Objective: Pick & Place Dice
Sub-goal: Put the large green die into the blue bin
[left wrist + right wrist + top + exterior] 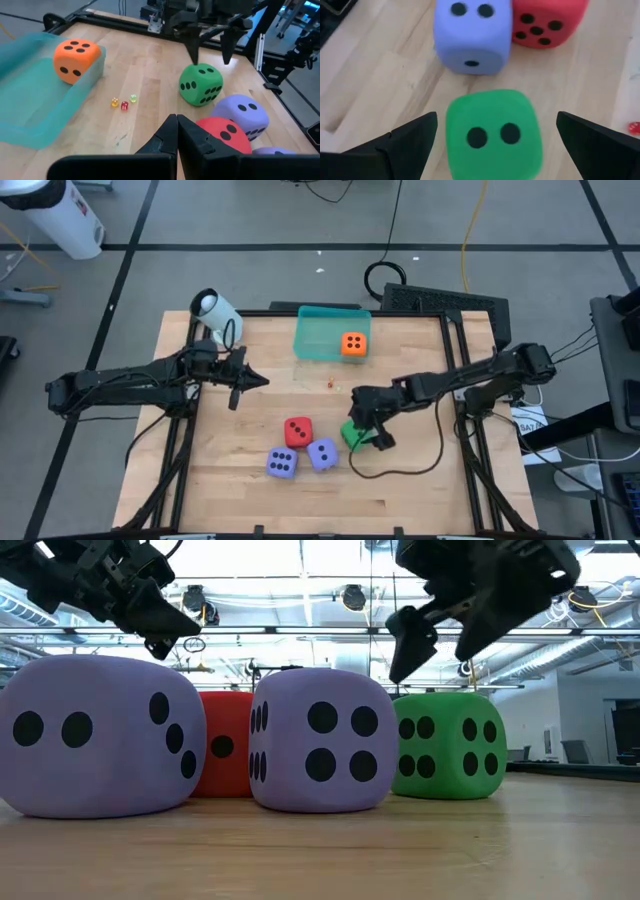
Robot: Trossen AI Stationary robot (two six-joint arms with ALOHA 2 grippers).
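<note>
The green die [354,433] [492,132] rests on the table, right of the red die [298,431] and the two purple-blue dice [322,453] [281,463]. My right gripper [370,425] [495,140] hovers open above the green die [447,744], one finger on either side, touching nothing. The orange die [353,345] [74,60] sits in the teal tray [318,332]. My left gripper [250,381] [177,136] is shut and waits over the table's left half.
Three tiny dice [123,102], yellow, red and green, lie on the bare wood between the tray [30,110] and the big dice. A white cylinder [215,308] stands at the far left corner. A cable [400,470] loops across the table near the right arm.
</note>
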